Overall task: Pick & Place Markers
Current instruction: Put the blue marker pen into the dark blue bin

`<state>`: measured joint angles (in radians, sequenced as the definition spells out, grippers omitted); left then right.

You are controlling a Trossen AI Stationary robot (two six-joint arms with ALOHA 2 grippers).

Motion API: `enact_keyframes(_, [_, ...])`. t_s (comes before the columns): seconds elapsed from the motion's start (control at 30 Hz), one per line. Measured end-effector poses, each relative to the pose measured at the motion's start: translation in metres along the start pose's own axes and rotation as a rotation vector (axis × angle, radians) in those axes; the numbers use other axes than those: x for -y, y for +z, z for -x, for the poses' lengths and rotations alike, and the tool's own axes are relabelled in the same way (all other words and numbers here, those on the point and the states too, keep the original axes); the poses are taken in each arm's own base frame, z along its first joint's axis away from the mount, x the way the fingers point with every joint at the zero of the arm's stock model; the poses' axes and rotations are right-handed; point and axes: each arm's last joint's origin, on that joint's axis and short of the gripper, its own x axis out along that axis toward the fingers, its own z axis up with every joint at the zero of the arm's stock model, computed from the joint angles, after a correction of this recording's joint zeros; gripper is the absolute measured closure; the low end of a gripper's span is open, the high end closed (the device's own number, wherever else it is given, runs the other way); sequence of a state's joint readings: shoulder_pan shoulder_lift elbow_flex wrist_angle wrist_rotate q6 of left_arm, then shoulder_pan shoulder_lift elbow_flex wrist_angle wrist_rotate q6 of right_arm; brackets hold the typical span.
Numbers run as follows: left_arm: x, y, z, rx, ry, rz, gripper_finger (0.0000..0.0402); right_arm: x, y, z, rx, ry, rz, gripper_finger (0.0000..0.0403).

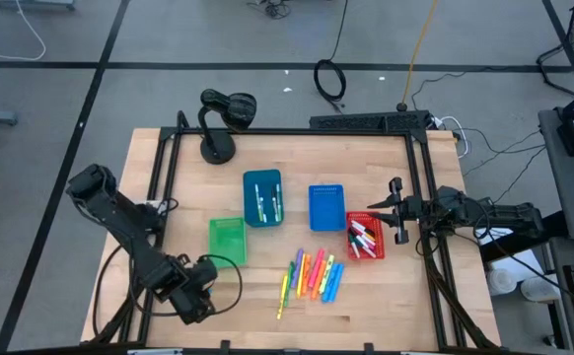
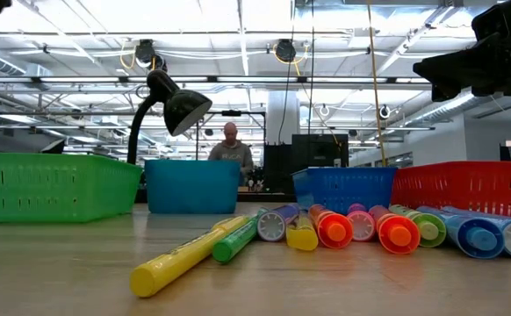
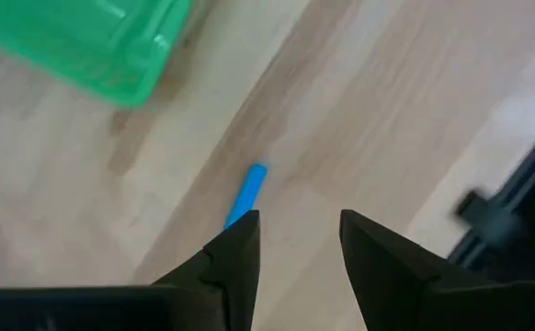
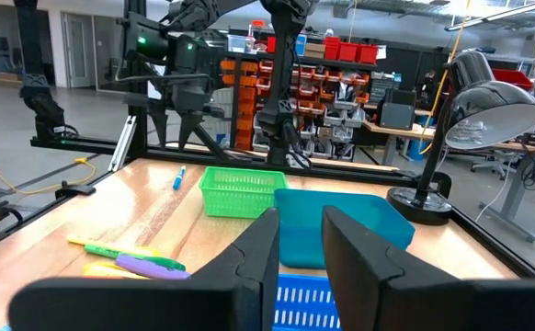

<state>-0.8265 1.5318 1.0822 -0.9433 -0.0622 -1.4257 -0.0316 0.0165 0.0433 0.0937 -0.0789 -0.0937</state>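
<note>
A row of neon markers point(image 1: 313, 276) lies on the table's near middle; in the low view they are yellow point(image 2: 182, 262), green, orange and blue. White-bodied markers point(image 1: 364, 237) lie in the red bin point(image 1: 376, 251). A lone blue marker point(image 3: 245, 193) lies flat on the wood near the green bin point(image 3: 93, 46); it also shows in the right wrist view as the blue marker point(image 4: 177, 176). My left gripper point(image 3: 300, 234) hangs open above the table, one fingertip just over that marker's near end. My right gripper point(image 4: 300, 230) is open, raised at the table's right side by the red bin.
Green bin point(image 1: 227, 240), teal bin point(image 1: 262, 197) with a few markers inside, and blue bin point(image 1: 326, 207) stand mid-table. A black desk lamp point(image 1: 218, 123) stands at the far left. A black frame rail point(image 3: 506, 211) runs close to my left gripper. A person point(image 2: 230, 149) sits beyond the table.
</note>
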Motion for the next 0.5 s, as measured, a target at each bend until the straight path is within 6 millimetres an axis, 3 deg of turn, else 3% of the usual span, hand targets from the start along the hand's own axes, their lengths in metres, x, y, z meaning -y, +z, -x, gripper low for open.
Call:
enact_keyframes(0.37, [-0.004,-0.015,0.001,-0.030,0.049,-0.306,0.0245,0.000,0.000,0.000,0.000,0.000,0.000,0.0332])
enact_keyframes(0.5, [-0.004,-0.018,-0.001,-0.035,0.060,-0.327,0.0245,0.000,0.000,0.000,0.000,0.000,0.000,0.0332])
